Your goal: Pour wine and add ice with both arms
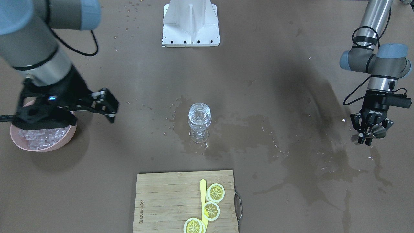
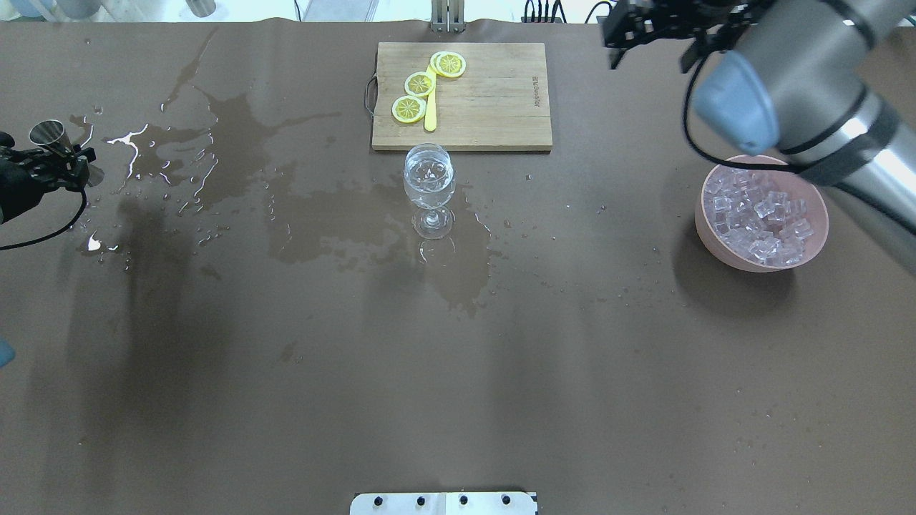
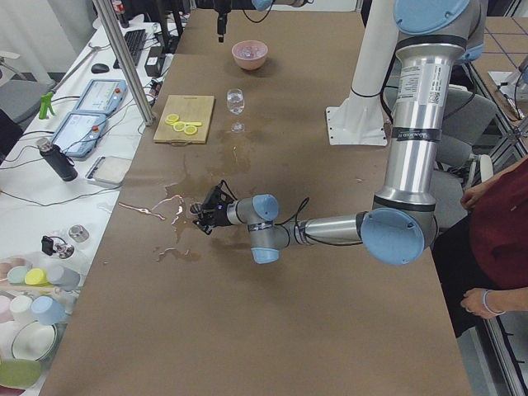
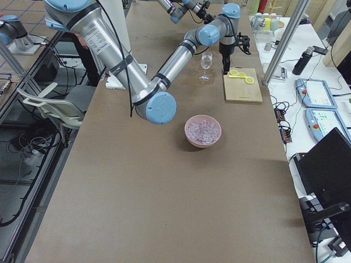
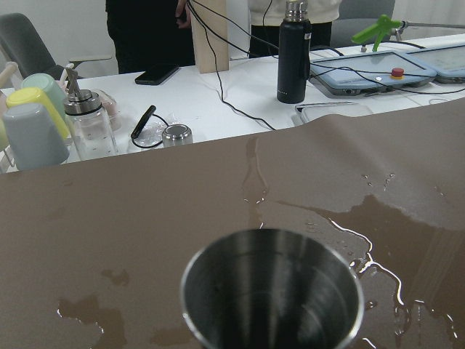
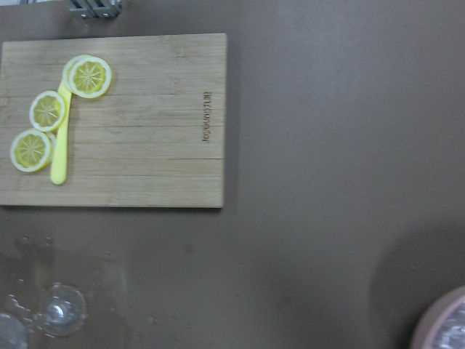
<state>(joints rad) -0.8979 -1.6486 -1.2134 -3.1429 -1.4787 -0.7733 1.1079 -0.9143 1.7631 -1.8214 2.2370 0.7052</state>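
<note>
A stemmed glass [image 1: 199, 118] holding clear wine stands mid-table; it also shows in the overhead view [image 2: 429, 175]. A pink bowl [image 1: 66, 140] full of clear ice cubes [image 2: 758, 214] sits on the robot's right. My right gripper [image 1: 108, 105] hangs open and empty in the air, just beyond the bowl towards the cutting board. My left gripper [image 1: 367, 137] is shut on a steel jigger [image 1: 377, 132] far out on the robot's left. The left wrist view shows the jigger's mouth [image 5: 272, 291]; I cannot tell if any liquid is in it.
A wooden cutting board [image 1: 168, 200] with four lemon slices [image 1: 211, 210] and a yellow tool [image 1: 202, 194] lies at the table's far edge. Wet spill patches [image 2: 215, 143] spread around the glass and the left gripper. The white stand [image 1: 190, 22] is at the robot's side.
</note>
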